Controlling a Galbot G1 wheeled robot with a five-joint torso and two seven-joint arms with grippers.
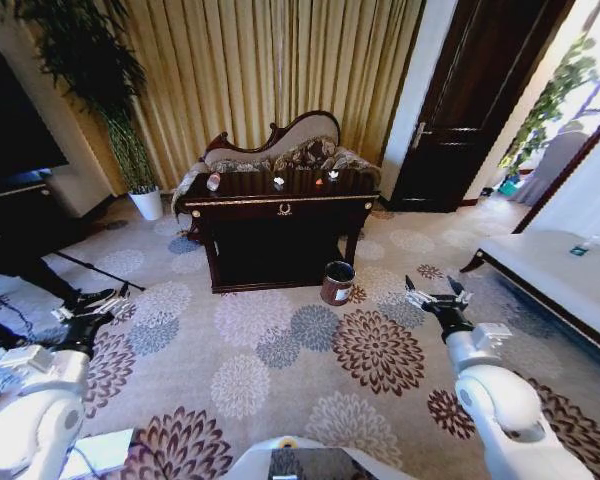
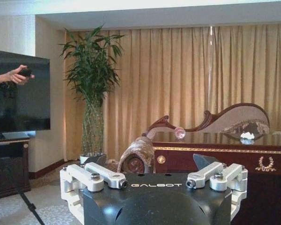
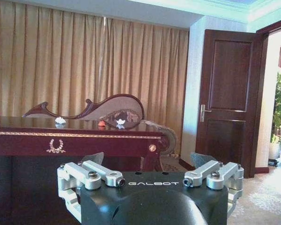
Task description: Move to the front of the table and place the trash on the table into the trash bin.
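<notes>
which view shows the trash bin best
The head view: the trash bin stands whole on the carpet by the table's front right leg, its dark inside open to the camera. The left and right wrist views look across the tabletop and give nothing of the bin.

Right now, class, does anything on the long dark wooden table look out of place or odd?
Yes. Small litter sits on the dark glossy table: a clear plastic bottle with a red cap lying on its side near one end, a crumpled white paper wad mid-table, and a tiny orange scrap beside another white wad. Nothing looks spilled or broken.
</notes>
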